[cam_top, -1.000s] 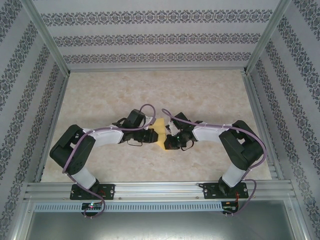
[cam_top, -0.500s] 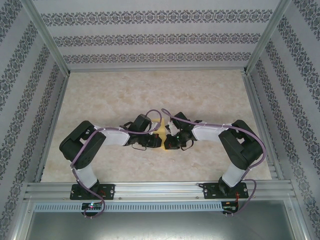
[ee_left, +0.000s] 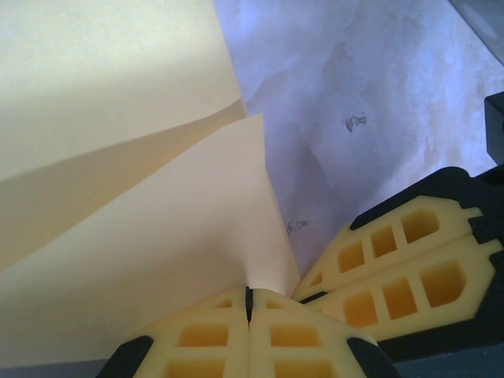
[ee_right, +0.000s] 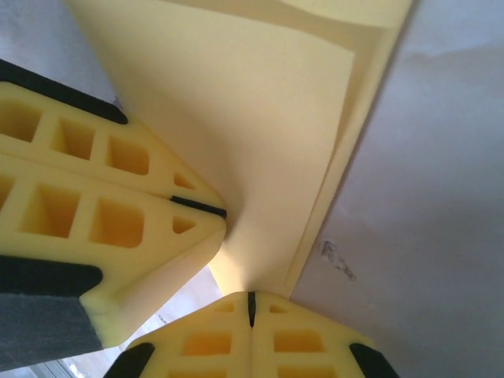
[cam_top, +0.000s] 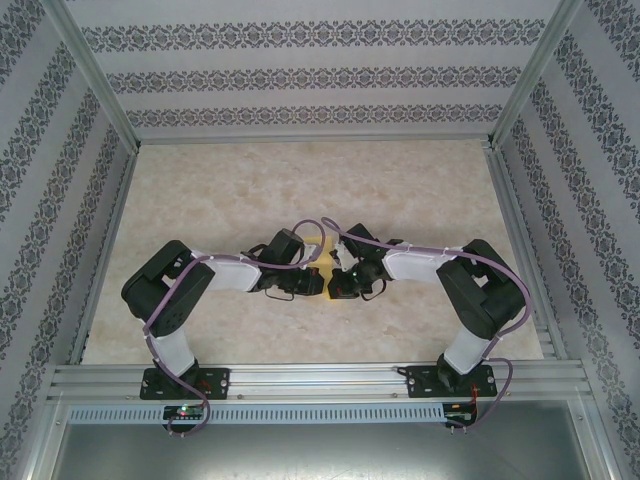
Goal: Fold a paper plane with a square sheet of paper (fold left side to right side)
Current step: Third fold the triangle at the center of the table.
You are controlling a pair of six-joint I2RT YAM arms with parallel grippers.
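Jaws together on paper: left pincer (ee_left: 249, 303), right pincer (ee_right: 252, 305) pinched near edge of thin bright-yellow square sheet of paper (ee_left: 142, 236), part-folded, mid pale marbled bench (ee_left: 378, 102). Judged light, floppy, tearable; best held by edges near corners

The square sheet of paper (cam_top: 318, 246) is plain bright yellow, showing as slivers at the centre of the top view. In the left wrist view its overlapping layers fill the left half, the lower one nipped in the left pincer (ee_left: 249, 295). In the right wrist view doubled layers with near-matching right edges run down into the right pincer (ee_right: 251, 299).
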